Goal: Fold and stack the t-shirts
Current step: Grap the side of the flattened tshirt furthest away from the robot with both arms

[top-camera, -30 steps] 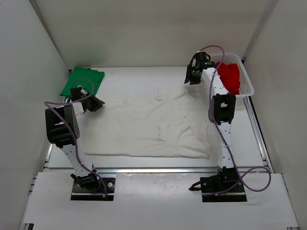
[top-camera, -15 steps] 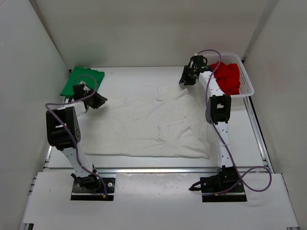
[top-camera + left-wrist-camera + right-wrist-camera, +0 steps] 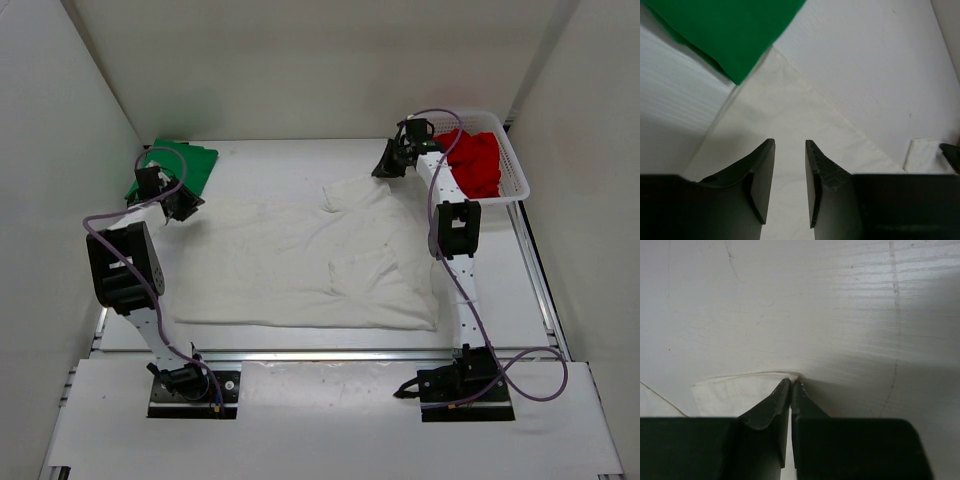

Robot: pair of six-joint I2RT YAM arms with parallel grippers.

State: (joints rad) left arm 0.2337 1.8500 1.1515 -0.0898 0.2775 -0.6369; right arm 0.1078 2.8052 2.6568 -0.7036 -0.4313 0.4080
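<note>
Centrally, a white t-shirt (image 3: 310, 265) spread nearly flat over the tabletop (image 3: 270, 160), rumpled toward 3 o'clock, with a small raised fold near its middle. At 10 o'clock, a green t-shirt (image 3: 190, 162) folded flat in the far corner, its pointed tip right at the white cloth's edge in the left wrist view. At 2 o'clock, a white mesh basket (image 3: 517, 180) with a red t-shirt (image 3: 478, 160) bunched inside. Left tool (image 3: 178, 200) at 10 o'clock, just beside the green t-shirt, jaws parted with nothing between them, poised over the white t-shirt's far-left corner; contact with the cloth impossible to tell. Right tool (image 3: 385, 168) at 1 o'clock, between the basket and the white t-shirt's far-right corner, jaws closed tip to tip, pinching a small peak of that white corner, the cloth drawn up to the tips.
</note>
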